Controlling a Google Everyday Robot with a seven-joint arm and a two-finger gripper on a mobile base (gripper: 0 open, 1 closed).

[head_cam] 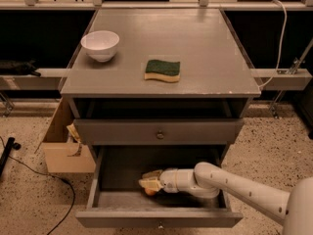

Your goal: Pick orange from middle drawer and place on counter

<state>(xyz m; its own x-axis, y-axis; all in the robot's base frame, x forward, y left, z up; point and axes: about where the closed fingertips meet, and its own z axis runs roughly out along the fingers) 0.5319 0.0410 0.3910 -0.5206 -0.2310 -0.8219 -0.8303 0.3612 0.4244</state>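
While the orange [150, 192] sits directly beneath the gripper [149, 182], near the middle drawer's [205, 218] front edge — held or not, you cannot tell — your reach is downward.

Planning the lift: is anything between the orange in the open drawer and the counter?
Nothing visible blocks it. The gripper is inside the drawer, at the orange. The drawer juts past the cabinet, so the way up looks free. On the counter, only a sponge near the front and a bowl at left take space.
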